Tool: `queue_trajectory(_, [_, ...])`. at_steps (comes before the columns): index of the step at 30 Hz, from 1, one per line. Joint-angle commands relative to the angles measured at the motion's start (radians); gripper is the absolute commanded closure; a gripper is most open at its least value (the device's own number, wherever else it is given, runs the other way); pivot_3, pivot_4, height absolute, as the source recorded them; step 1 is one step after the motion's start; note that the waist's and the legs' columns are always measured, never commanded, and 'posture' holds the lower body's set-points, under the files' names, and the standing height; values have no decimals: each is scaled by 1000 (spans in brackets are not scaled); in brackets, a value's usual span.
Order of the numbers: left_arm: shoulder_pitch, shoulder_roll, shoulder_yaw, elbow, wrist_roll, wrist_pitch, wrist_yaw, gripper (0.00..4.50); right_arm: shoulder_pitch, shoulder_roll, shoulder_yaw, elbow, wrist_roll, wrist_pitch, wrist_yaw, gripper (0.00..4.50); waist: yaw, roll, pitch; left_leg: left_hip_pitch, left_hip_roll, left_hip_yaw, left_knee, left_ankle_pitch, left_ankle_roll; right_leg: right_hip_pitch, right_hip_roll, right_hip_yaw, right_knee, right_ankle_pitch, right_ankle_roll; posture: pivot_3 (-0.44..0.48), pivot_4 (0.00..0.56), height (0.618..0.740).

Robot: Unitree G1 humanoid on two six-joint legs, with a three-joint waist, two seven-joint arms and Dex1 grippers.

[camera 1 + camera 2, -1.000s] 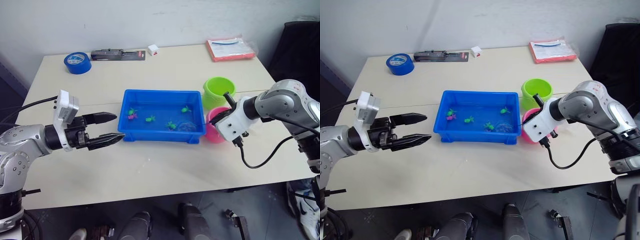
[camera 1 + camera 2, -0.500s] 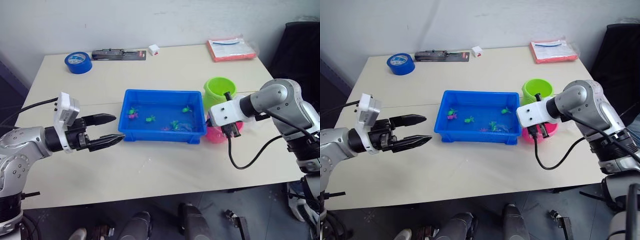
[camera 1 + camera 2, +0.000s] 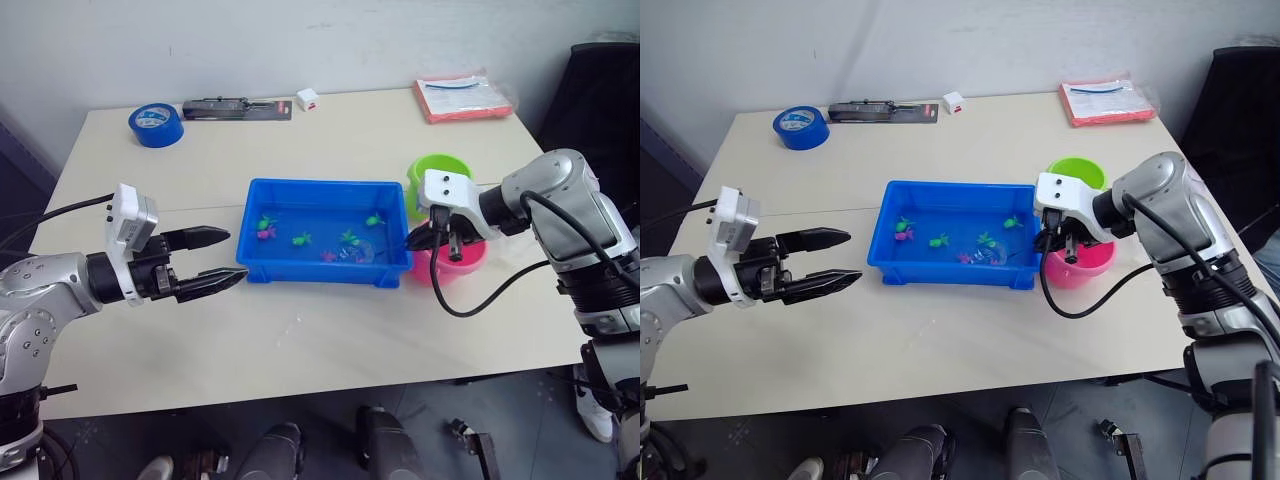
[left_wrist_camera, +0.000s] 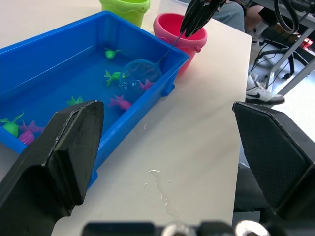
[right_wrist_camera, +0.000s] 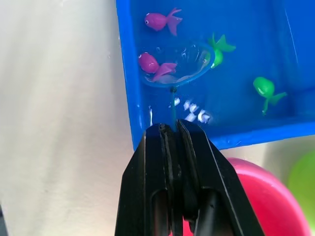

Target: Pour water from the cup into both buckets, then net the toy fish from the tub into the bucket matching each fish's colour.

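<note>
The blue tub [image 3: 322, 272] holds water and several small green and pink toy fish [image 3: 300, 238]. My right gripper [image 5: 172, 130] is shut on the net's thin stick, just over the tub's right end and the pink bucket [image 3: 468, 262]. The net's hoop [image 5: 179, 66] is dipped in the water, with a pink fish [image 5: 151, 64] lying at its rim. The green bucket [image 3: 438, 173] stands just behind the pink one. My left gripper [image 3: 228, 255] hovers open and empty to the left of the tub. The cup is out of view.
At the table's far edge lie a blue tape roll [image 3: 155, 125], a dark flat package [image 3: 237, 108], a small white box [image 3: 307, 98] and a red folder [image 3: 460, 97]. A black cable [image 3: 470, 300] loops down from my right wrist. Water drops [image 4: 157, 182] dot the table.
My right wrist has turned above the pink bucket while keeping the net's hoop in the tub's right end. A pink fish has drifted near the hoop. The left arm has stayed put.
</note>
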Motion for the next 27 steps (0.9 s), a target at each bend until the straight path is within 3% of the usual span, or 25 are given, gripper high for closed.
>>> queue_trajectory(1, [-5, 19, 26, -19, -4, -21, -6, 0, -27, 11, -40, -18, 57, 88, -7, 3706, -1, 0, 0, 0, 0, 0, 0, 0, 0, 0, 0, 0, 0, 0, 0, 0, 150, 740])
queue_trajectory(7, [-16, 25, 17, -8, 1, -27, -12, 0, -34, 36, -79, -14, 113, 229, -71, 3706, 0, 0, 0, 0, 0, 0, 0, 0, 0, 0, 0, 0, 0, 0, 0, 0, 150, 740])
queue_trajectory(20, [-53, 27, -16, 19, 23, -46, -27, 0, -37, 59, -152, 45, 183, 275, -226, 3706, -1, 0, 0, 0, 0, 0, 0, 0, 0, 0, 0, 0, 0, 0, 0, 0, 150, 740])
queue_trajectory(27, [-94, -16, -93, 95, 123, -175, -48, 0, 21, 56, -267, -57, 273, 339, -308, 3706, 1, 0, 0, 0, 0, 0, 1, 0, 0, 0, 0, 0, 1, 0, 0, 0, 150, 740])
